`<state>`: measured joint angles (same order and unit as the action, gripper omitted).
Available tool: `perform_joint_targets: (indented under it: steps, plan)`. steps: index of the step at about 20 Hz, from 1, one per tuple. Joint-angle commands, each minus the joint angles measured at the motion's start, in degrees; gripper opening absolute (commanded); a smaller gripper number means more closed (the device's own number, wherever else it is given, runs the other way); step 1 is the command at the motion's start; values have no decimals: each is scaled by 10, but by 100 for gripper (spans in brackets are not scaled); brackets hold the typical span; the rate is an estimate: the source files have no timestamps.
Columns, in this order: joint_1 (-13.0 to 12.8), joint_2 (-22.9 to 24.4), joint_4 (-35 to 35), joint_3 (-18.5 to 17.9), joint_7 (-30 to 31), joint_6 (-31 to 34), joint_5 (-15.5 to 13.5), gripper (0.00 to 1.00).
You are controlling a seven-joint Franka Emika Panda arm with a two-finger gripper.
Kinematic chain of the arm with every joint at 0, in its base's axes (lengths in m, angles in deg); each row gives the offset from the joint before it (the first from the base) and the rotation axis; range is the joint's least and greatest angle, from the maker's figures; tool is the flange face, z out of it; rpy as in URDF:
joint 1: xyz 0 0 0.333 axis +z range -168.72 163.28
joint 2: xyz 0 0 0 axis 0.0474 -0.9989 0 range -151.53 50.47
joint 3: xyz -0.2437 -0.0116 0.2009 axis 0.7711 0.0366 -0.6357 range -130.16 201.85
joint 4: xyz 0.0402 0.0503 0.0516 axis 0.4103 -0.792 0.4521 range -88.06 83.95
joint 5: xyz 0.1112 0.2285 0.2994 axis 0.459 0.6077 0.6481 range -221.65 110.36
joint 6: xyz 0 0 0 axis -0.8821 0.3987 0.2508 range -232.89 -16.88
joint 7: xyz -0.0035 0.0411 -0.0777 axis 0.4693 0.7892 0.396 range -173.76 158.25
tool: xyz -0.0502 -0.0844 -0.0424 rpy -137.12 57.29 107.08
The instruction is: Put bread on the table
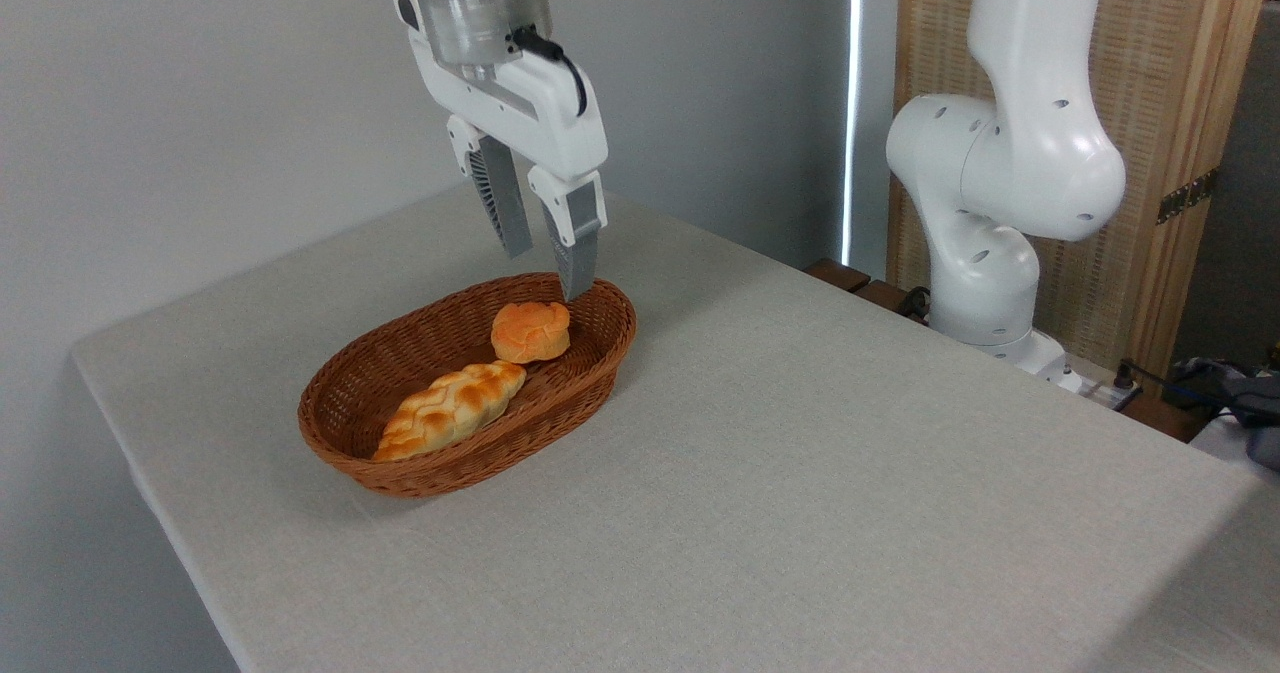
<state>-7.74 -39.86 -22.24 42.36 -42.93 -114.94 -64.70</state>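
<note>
Open pincer (pixel 547 271) seemingly above bread (pixel 531 331) in basket (pixel 345 403)

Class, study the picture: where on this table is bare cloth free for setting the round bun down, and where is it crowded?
Free: the wide cloth of the table right of the basket, toward the near edge, plus a strip behind the basket. Crowded: the basket itself, holding the bun and braided loaf, with the open gripper above.
</note>
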Motion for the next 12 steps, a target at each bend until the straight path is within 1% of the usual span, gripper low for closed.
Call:
perform_joint_targets:
  steps: [1, 3, 6, 7, 9, 10, 12]
  plan:
    - [-29, 17, -71, 4, 27, -99, -33, 100]
    - [-35, 17, -92, 15, 38, -127, -33, 100]
    - [-41, 11, -100, 25, 42, -136, -36, 100]
    - [-47, 9, -103, 25, 47, -139, -44, 100]
    - [-51, 8, -107, 25, 48, -143, -47, 100]
    - [-51, 2, -108, 33, 48, -147, -47, 100]
    - [-52, -11, -119, 47, 52, -178, -47, 100]
